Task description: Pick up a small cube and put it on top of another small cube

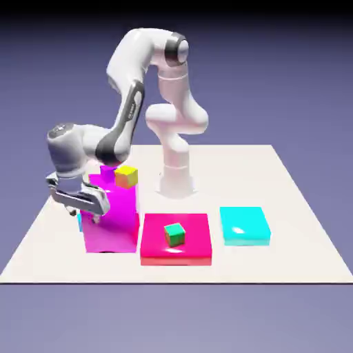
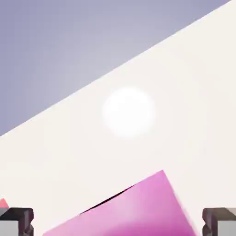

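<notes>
Peeking out just beside the spread claw (image 1: 81, 211), the small cube (image 1: 80, 222).

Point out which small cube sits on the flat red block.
The green cube, resting on the flat red block. The orange-yellow cube sits higher, on the tall magenta block.

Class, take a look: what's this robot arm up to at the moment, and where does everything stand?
The white Franka arm has its gripper lowered at the tall magenta block on the exterior view's left, jaws open and holding nothing. A sliver of light blue shows beside the gripper; what it is cannot be told. A small yellow-orange cube sits on the magenta block, a small green cube on the flat red block, with the flat cyan block alongside. No small cubes are stacked yet.
</notes>
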`<state>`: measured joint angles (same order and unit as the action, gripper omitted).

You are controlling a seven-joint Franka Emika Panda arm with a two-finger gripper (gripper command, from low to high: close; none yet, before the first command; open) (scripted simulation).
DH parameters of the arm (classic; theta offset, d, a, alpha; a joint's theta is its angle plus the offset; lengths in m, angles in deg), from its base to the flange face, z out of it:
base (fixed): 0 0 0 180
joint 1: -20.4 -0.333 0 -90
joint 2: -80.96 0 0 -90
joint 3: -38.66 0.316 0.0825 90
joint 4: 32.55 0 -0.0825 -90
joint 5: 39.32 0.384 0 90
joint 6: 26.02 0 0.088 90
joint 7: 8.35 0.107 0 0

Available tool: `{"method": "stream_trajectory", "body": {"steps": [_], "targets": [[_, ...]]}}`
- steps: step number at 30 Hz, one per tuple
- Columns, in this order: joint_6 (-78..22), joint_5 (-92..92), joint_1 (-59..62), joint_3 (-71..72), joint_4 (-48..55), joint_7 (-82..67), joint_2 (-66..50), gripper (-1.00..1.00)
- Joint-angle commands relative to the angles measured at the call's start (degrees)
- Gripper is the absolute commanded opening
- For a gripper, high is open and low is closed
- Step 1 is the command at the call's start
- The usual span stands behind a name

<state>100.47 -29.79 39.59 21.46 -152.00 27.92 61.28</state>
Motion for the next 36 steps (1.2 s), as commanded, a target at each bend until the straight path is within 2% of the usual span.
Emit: {"method": "stream_trajectory", "body": {"steps": [1,7,12,15,19,20,24,29,36], "targets": [[-1.9,0.4,0.8,-0.7,1.7,-0.3,-2.1,0.0],[-14.9,6.5,3.7,-8.1,8.8,-1.0,-13.4,0.0],[-21.4,17.9,-0.9,-18.4,2.3,1.1,-11.8,0.0],[-19.0,17.5,0.0,-21.0,0.9,2.6,-13.4,0.0],[-11.3,22.4,0.7,-17.3,-3.0,-0.4,-18.3,0.0],[-11.3,22.4,0.7,-17.3,-3.0,-0.4,-18.3,-1.0],[-18.8,17.7,0.0,-20.9,0.7,2.5,-13.5,-1.0],[-22.0,20.4,1.5,-22.1,1.3,-6.7,-3.6,-1.0],[-25.9,21.3,0.9,-13.8,1.2,-10.2,10.7,-1.0]]}}
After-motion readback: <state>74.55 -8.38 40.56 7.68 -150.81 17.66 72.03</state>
